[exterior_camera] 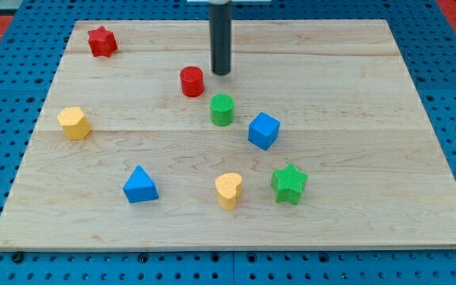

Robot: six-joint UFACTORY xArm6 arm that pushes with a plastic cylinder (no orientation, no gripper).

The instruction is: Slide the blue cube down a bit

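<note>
camera view: blue cube sits tilted near the wooden desk centre, just right of the green cylinder, above the green star | no containers | my tip stands upright right of the red cylinder, above-left of the cube, apart from it | hand: none, bare rod

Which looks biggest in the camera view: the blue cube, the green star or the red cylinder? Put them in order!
1. Green star and blue cube: look about alike, and the star sits nearer the view's bottom, so I won't rank them.
2. Red cylinder: smallest.
</note>
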